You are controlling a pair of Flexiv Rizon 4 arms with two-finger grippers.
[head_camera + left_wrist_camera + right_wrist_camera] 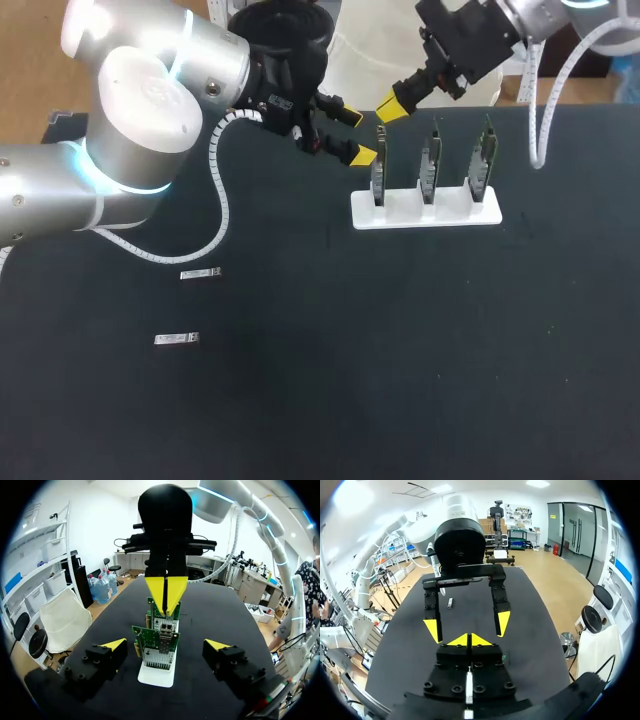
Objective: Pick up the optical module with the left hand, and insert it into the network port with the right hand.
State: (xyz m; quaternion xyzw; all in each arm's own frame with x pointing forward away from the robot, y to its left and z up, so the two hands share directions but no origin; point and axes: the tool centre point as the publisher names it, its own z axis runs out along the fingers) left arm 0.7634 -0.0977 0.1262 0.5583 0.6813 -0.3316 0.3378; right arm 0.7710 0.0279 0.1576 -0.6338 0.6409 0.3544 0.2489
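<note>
"Black table (400, 400), with a white stand (425, 213) towards its far side and three green network cards (429, 165) upright in it, side by side. Where do we find the task's piece?"

"On the left of the table, well apart from the stand. We see two slim, silvery pieces lying flat there: the farther optical module (200, 273) and the nearer optical module (177, 340). Neither of our grippers touches them."

"How does our left gripper (355, 136) stand?"

"Its fingers are spread wide. It hangs just left of the left-hand card. From its own wrist we look along the row of cards, which stands ahead between the two yellow tips. The metal ports (159, 656) on the nearest card face us."

"Do the tips touch that card?"

"We cannot tell. They are just beside it."

"And our right gripper (392, 103)?"

"Its yellow tips are pressed together, tip to tip. It comes in from the far right and hangs just above the left-hand card, close to our left gripper's spread fingers. In the left wrist view it points down over the row of cards."
</note>
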